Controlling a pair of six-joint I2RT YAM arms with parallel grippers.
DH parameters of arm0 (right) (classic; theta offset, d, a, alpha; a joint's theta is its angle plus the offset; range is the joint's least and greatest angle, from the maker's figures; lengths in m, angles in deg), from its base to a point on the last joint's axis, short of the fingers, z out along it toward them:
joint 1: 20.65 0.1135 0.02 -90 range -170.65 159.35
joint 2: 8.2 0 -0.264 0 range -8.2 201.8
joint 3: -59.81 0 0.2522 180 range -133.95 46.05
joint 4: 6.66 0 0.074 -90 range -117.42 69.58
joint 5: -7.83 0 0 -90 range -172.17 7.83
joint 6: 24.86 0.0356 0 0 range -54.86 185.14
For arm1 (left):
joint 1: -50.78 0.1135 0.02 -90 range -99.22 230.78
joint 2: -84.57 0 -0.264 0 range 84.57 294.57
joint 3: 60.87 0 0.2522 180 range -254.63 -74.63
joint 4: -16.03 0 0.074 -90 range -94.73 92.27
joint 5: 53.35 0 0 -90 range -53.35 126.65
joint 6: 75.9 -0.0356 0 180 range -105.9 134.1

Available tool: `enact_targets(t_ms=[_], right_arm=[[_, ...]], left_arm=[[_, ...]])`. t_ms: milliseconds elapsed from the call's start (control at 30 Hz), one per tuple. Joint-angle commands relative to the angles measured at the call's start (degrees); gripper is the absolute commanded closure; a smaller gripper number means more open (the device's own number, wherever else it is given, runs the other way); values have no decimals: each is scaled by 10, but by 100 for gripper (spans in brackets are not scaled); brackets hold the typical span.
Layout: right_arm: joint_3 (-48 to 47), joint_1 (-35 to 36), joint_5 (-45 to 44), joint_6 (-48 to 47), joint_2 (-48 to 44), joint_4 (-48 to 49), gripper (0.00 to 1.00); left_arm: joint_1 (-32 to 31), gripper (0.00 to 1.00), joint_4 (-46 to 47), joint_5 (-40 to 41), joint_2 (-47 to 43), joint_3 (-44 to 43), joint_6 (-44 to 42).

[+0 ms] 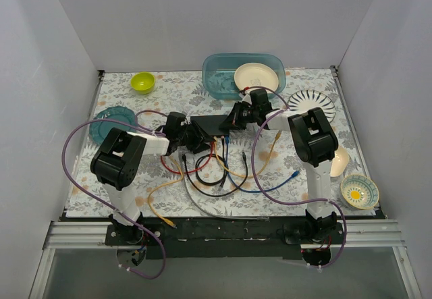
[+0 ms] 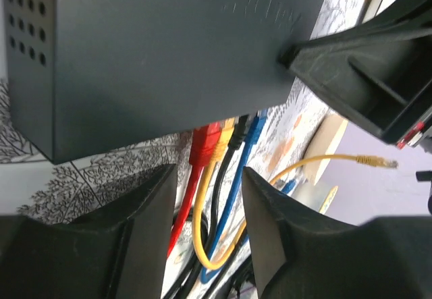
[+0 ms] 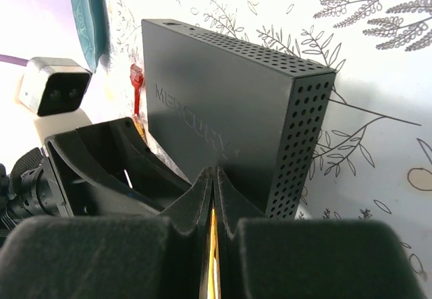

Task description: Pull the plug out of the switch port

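Note:
The switch [image 1: 212, 125] is a flat black box lying mid-table between my two grippers; it also shows in the left wrist view [image 2: 155, 63] and the right wrist view [image 3: 229, 110]. Red [image 2: 204, 144], yellow [image 2: 223, 140], black and blue plugs sit side by side in its ports. My left gripper [image 2: 209, 191] is open, its jaws on either side of these cables just below the plugs, touching none that I can see. My right gripper [image 3: 214, 177] is shut, with its tips on the switch's top face [image 2: 290, 52]. A yellow sliver shows through the slit between its fingers.
Loose red, black, yellow and blue cables [image 1: 223, 171] coil in front of the switch; one free yellow plug [image 2: 374, 160] lies apart. A teal tub [image 1: 219, 76] holding a cream plate stands behind. A green bowl [image 1: 142, 82], a teal plate [image 1: 111, 122], a striped plate [image 1: 312, 102] and a yellow bowl [image 1: 359, 191] ring the area.

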Motion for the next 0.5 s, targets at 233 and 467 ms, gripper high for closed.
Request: enact_targets(t_ms=[233,467], right_arm=[[20,-6,-35,-11,11,-22,92],[8,14,-34,-10,13,-18,92]], left_arm=[[0,57,3,104,3,16,85],[0,60,-11,109,49,-7,99]])
